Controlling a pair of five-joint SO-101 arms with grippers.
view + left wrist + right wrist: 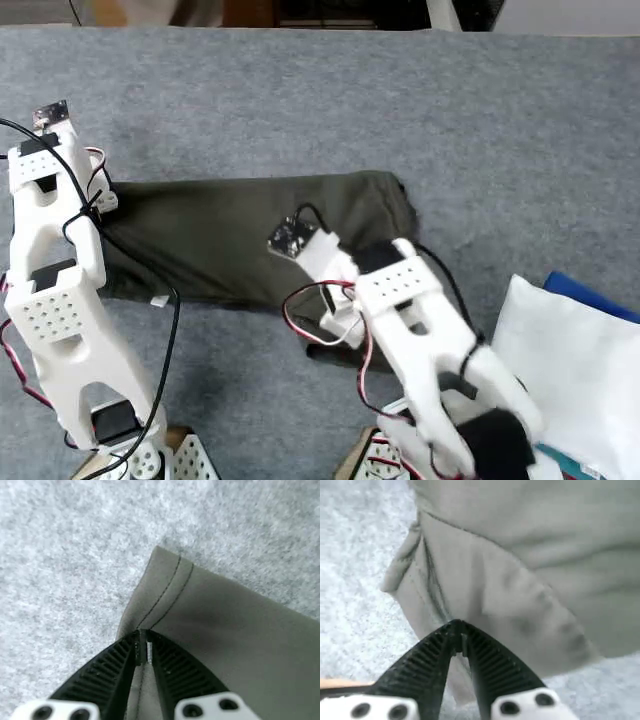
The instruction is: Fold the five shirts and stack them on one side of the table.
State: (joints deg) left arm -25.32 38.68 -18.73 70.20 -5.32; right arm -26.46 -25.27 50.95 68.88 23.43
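I hold the olive shirt [250, 235], lying mid-counter [500, 120], with both arms: left gripper [143, 649] clamped on its left hem, right gripper [460, 641] clamped on its near edge.

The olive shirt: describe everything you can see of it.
The olive shirt is dark green cloth with double-stitched hems, lying folded into a long band across the grey table. The left gripper pinches one hemmed end, and the right gripper pinches a rumpled edge nearer the other end.
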